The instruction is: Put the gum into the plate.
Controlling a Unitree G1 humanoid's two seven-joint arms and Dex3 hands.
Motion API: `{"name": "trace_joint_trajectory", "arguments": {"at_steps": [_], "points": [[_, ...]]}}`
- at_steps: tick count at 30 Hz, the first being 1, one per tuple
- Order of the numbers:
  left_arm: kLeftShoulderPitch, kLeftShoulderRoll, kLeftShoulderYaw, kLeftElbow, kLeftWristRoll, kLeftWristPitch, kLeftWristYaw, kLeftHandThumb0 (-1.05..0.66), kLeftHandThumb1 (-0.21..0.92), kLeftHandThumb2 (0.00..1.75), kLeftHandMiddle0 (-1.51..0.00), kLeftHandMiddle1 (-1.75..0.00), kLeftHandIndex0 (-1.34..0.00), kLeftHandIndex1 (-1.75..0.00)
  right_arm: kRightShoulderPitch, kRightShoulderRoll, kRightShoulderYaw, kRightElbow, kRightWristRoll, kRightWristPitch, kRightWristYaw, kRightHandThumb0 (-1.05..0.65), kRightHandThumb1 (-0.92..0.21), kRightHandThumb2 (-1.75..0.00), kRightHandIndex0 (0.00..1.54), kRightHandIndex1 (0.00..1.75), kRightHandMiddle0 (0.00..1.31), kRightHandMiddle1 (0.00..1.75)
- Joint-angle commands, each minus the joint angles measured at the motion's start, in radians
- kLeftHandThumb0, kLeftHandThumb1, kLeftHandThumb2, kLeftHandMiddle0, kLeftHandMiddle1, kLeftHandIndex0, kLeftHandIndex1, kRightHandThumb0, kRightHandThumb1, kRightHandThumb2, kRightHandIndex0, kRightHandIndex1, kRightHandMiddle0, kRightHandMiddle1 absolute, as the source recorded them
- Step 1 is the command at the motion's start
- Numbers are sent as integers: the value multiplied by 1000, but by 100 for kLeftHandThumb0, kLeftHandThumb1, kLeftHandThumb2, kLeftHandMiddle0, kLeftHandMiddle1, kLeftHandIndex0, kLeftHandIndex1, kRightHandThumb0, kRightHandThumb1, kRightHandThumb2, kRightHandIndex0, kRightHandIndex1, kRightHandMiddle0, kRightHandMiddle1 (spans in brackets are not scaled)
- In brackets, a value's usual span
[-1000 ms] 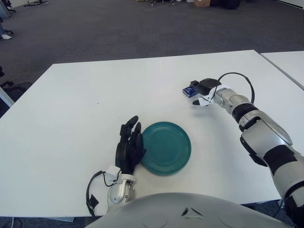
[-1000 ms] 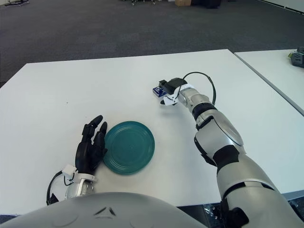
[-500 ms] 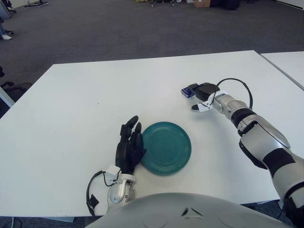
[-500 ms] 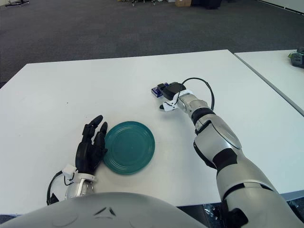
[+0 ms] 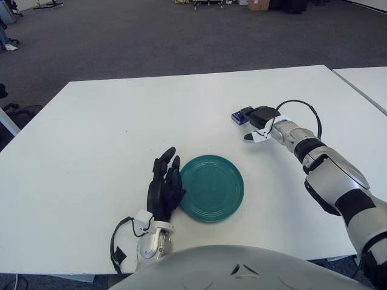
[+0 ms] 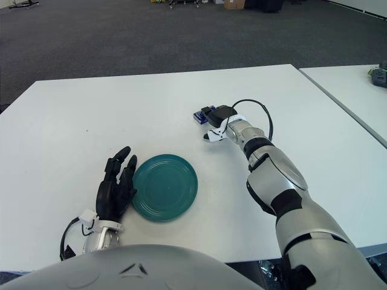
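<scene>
Gum [image 5: 242,115], a small blue boxy pack, is lying on the white table [image 5: 91,151] at its far right side, well apart from the plate [image 5: 212,188]. The right hand [image 5: 259,119] is reaching out over it, dark fingers touching or covering the pack's right end; cannot tell whether they are actually gripping it. A black cable is looping over the glossy silver forearm. The plate is a round, shallow, teal disc with a smooth matte look, sitting near the front edge. The left hand [image 5: 164,187], black and jointed, is showing just left of the plate, fingers extended and relaxed, holding nothing.
</scene>
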Motion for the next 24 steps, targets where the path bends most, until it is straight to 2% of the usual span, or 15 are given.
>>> {"name": "trace_joint_trajectory", "arguments": {"at_steps": [1,6,11,15,19,24], "points": [[-16,-46,2,27,-3,29,20,-82,92,75,-34,-1,0,-79,78,-23,36,23,-29,-33,68,-91,-92,-82,23,0,0,64],[-8,-36,4,24,-12,18,10,-82,92,78,-34,-1,0,-80,88,-84,51,-5,-38,-108,54,-92,-92,-81,24,1,0,66],[-15,-28,20,46,-63,13,-29,-83,92,81,-33,0,0,-81,87,-140,99,-30,-82,-180,-2,-93,-92,-81,26,1,0,67],[-20,-36,26,64,-83,4,-41,-85,92,82,-33,0,0,-81,91,-217,114,-87,-89,-259,-29,-93,-92,-81,27,2,0,67],[-26,-44,24,81,-86,-7,-43,-89,92,81,-36,-2,0,-87,110,-293,100,-178,-72,-324,-18,-94,-92,-82,28,2,0,69],[-19,-52,-2,65,-56,-2,-17,-88,92,81,-37,-2,0,-89,187,-408,39,-388,-18,-377,46,-95,-92,-84,30,2,0,70]]}}
